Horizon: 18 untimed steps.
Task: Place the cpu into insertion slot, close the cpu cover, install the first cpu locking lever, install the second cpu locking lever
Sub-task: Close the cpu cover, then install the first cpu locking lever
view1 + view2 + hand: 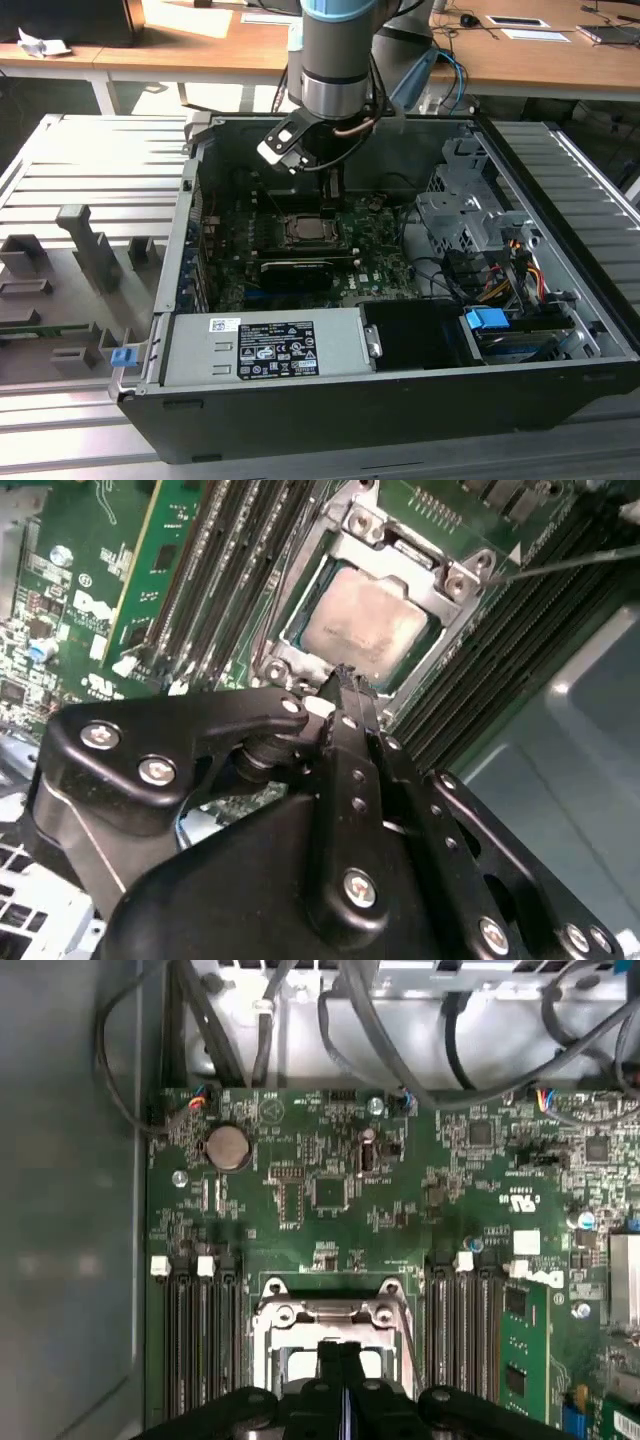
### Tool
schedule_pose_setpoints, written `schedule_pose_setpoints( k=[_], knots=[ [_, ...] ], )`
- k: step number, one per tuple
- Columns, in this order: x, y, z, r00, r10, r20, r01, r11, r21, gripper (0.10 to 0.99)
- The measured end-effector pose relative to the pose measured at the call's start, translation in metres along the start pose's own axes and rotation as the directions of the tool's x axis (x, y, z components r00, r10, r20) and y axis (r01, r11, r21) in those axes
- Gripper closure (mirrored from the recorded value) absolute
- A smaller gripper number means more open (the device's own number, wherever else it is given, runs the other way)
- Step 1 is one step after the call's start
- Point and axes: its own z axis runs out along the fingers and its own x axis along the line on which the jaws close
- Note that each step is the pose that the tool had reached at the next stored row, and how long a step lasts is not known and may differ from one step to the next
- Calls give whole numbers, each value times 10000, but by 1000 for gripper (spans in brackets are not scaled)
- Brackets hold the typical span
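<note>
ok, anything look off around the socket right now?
Nothing damaged or spilled. The chip lies flat and square in the cover frame window. Only oddity: a thin metal lever juts out from the frame's corner instead of lying tucked alongside. The end effector sits closed at the frame's edge.
</note>
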Motion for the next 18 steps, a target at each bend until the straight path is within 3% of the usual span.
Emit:
schedule_pose_setpoints(
  k=[2,5,11,18],
  knots=[
    [0,-64,40,9997,-251,-53,251,9997,59,980],
    [2,-164,40,9993,-358,-69,358,9993,63,980],
    [2,-208,38,9993,-357,-68,358,9993,63,980],
    [2,-211,21,9993,-359,-69,360,9993,63,980]
  ],
)
